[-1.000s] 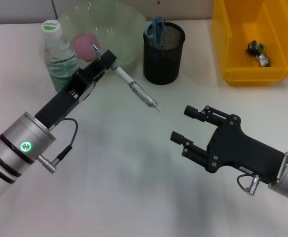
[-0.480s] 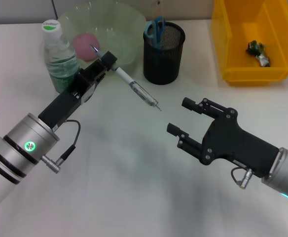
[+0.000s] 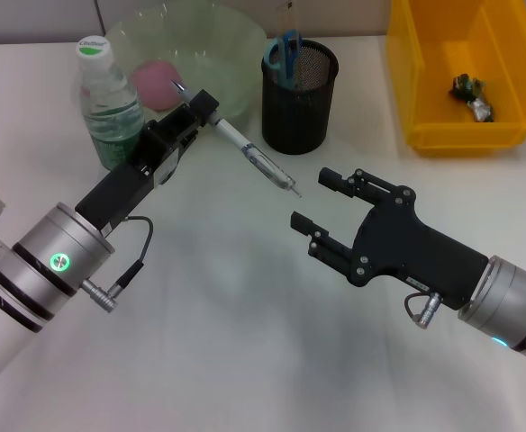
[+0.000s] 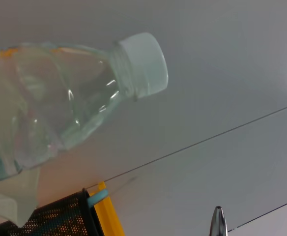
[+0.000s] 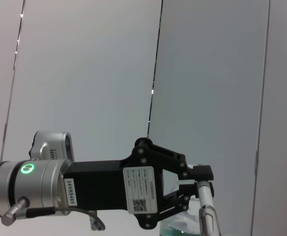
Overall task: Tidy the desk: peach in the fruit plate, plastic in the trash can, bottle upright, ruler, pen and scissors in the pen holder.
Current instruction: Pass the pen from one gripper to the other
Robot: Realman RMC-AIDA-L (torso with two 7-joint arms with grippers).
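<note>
The left gripper is clamped on the white-and-clear plastic pen near its writing-tip end. The pen is held above the white desk, its long axis slanting and its clicker end pointing toward the right gripper, whose jaws are spread wide and empty just beyond that end. The pen's writing-tip end is partly hidden by the fingers.

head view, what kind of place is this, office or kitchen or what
Probably an office desk staged for a robot tidying test: a white table with a mesh pen holder holding scissors, a yellow bin, and the left gripper holding a pen.
</note>
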